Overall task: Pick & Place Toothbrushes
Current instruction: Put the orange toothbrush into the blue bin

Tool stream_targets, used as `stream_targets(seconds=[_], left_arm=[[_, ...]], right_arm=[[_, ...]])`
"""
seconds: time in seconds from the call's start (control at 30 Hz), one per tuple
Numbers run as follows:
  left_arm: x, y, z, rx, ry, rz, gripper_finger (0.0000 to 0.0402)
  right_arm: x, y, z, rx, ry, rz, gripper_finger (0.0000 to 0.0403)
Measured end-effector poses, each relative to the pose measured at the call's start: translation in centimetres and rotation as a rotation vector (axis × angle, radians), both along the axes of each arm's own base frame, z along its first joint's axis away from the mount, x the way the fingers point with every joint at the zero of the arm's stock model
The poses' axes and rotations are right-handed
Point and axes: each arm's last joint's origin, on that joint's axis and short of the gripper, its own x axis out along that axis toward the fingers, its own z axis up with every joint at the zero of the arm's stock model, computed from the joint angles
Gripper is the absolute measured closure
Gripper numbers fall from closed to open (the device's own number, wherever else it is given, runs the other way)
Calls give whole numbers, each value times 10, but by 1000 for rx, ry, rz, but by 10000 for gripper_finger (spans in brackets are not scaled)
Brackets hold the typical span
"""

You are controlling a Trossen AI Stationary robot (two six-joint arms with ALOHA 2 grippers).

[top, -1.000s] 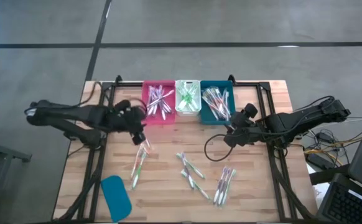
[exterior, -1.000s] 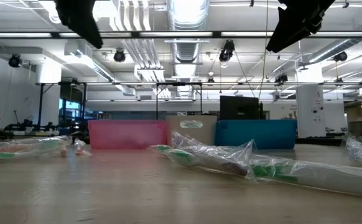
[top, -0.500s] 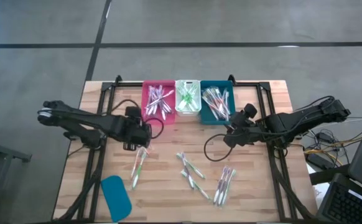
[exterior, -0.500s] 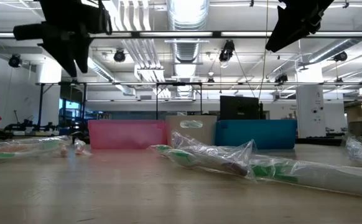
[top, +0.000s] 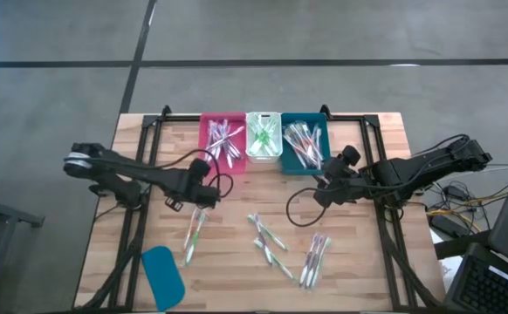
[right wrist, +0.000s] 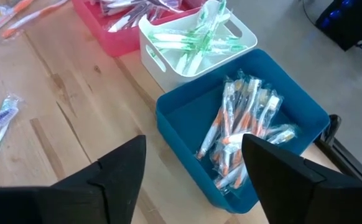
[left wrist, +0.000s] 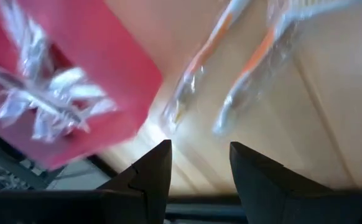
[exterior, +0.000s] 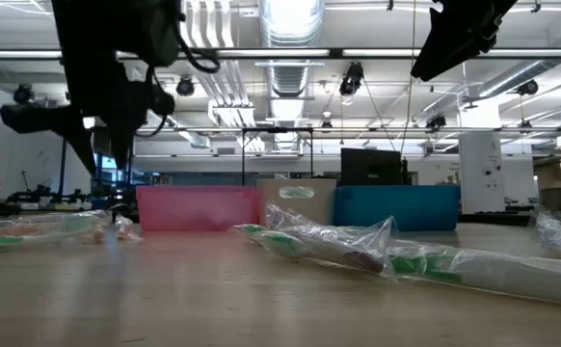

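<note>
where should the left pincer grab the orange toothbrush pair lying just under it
Grip the orange toothbrush pair mid-handle, coming straight down with the fingers across its narrow width. It lies flat on the wooden table, running away from the bins. The left pincer, open, hovers just above its upper end.

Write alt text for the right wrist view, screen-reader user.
Seen past the open right gripper: a blue bin of orange-accented toothbrushes, wrapped in clear plastic, on a wooden table. Beyond it stand a white bin of green-accented brushes and part of a pink bin; a few wrapped brushes lie loose on the wood.
</note>
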Motion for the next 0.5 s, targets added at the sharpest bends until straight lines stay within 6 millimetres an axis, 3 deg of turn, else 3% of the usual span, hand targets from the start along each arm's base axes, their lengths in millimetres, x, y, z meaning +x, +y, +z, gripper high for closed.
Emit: stream_targets(seconds=[0.23, 0.5], left_arm=[[2, 8, -28, -84, -17, -40, 235], [-8, 12, -53, -89, 76, -40, 235]], right_arm=[[0, 0, 0, -1, -3, 2, 135], [0, 0, 0, -2, -2, 2, 159]])
